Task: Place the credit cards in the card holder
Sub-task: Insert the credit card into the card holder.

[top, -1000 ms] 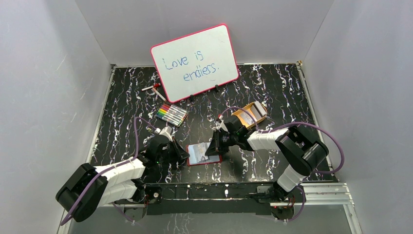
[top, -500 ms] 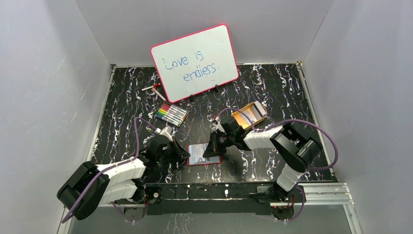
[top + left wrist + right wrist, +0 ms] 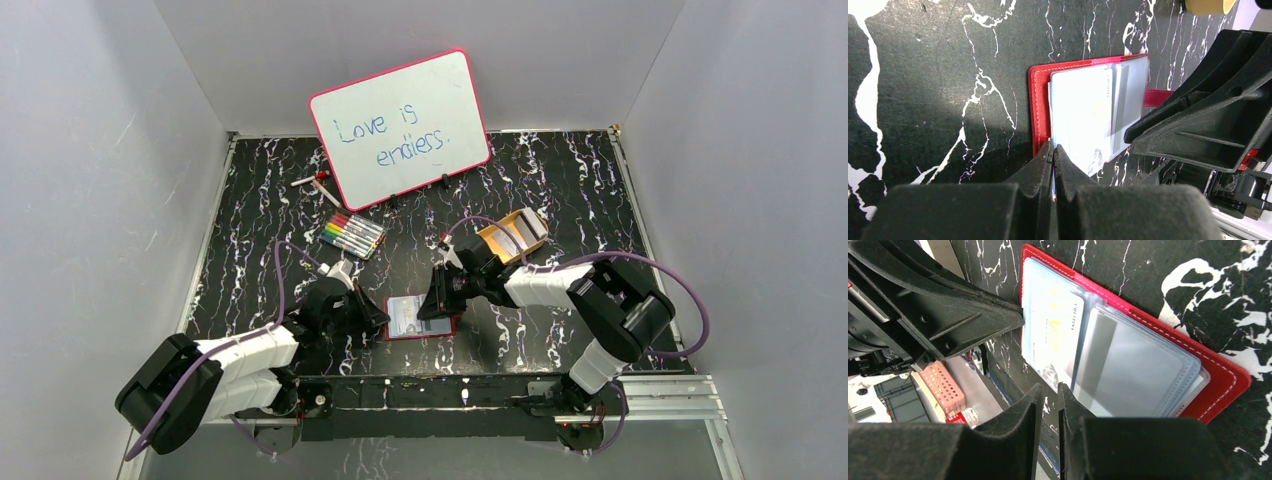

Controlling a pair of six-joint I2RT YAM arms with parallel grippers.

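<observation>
The red card holder [image 3: 420,317] lies open near the table's front edge between both grippers. A white credit card [image 3: 1053,335] sits in its clear sleeve, sticking out a little at the near edge. A pale card with a dark stripe [image 3: 1128,365] lies in the neighbouring sleeve. My left gripper [image 3: 1053,150] is shut on the holder's edge [image 3: 1038,100] at its corner, a thin sliver showing between the jaws. My right gripper [image 3: 1048,387] is open by a narrow gap, empty, just off the white card's protruding edge. In the top view the two grippers [image 3: 378,318] [image 3: 432,305] flank the holder.
An orange tray [image 3: 512,235] with more cards stands behind the right arm. A colour marker set [image 3: 352,235] lies behind the left arm. A pink-framed whiteboard [image 3: 400,128] leans at the back, a loose pen [image 3: 318,182] beside it. Grey walls enclose the table.
My right gripper moved slightly left over the holder and eased back a little. The left gripper stayed clamped on the holder's edge.
</observation>
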